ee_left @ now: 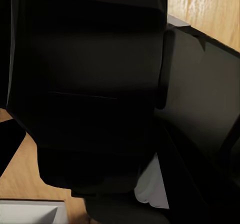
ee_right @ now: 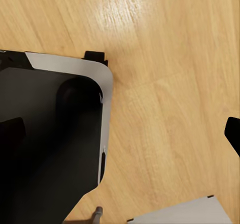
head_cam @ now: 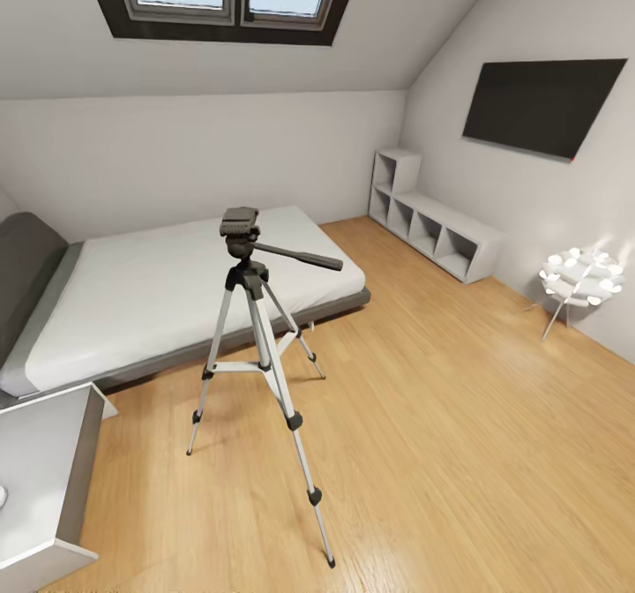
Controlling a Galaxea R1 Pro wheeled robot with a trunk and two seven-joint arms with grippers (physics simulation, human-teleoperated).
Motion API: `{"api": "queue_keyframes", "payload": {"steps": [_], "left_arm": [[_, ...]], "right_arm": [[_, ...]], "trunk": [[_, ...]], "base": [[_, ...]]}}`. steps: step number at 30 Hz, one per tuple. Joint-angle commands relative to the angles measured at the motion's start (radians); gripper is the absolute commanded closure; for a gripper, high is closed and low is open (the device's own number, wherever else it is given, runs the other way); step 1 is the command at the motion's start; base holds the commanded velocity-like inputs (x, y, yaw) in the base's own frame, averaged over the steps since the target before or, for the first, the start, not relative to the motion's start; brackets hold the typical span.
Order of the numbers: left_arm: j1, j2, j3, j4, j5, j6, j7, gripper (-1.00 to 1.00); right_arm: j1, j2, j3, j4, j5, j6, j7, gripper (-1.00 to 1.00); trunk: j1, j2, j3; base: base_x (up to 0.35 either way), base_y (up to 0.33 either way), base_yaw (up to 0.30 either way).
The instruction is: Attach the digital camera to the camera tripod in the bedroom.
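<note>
The camera tripod [head_cam: 260, 346] stands on the wood floor of the bedroom, in front of the low bed. It has silver legs, and its black pan head [head_cam: 240, 222] is bare, with the long handle pointing right. In the left wrist view a black boxy body, which I take for the digital camera [ee_left: 90, 84], sits right against the lens. My left gripper [ee_left: 100, 134] is open, its fingers wide apart. My right gripper [ee_right: 125, 134] is open over the floor with nothing between its dark fingertips [ee_right: 11, 129].
The grey-framed bed [head_cam: 176, 293] lies behind the tripod. A white bedside cabinet [head_cam: 44, 478] stands at the near left. White cube shelves [head_cam: 437, 227] and a white lamp [head_cam: 578, 280] line the right wall. Open floor stretches right of the tripod. The robot's base [ee_right: 50, 149] shows below the right gripper.
</note>
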Motion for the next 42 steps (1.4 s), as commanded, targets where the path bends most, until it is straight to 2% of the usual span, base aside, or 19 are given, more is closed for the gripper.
{"api": "queue_keyframes", "payload": {"steps": [1, 14, 42], "left_arm": [[-0.001, 0.000, -0.009, 0.001, 0.007, -0.003, -0.002, 1.00], [-0.001, 0.001, -0.010, -0.001, -0.005, -0.003, -0.003, 1.00], [-0.001, 0.002, -0.010, -0.001, -0.005, -0.003, -0.003, 1.00]], "right_arm": [[-0.001, 0.000, -0.004, 0.003, 0.010, -0.007, 0.001, -1.00], [-0.001, 0.000, -0.004, 0.003, 0.010, -0.007, 0.000, -1.00], [-0.001, -0.005, -0.003, 0.003, 0.010, -0.009, 0.002, -1.00]], "trunk": [[0.000, -0.002, -0.003], [0.000, -0.002, -0.024], [0.000, -0.002, -0.068]], "base": [[0.000, 0.000, 0.000], [0.000, 0.000, 0.000], [0.000, 0.000, 0.000]]}}
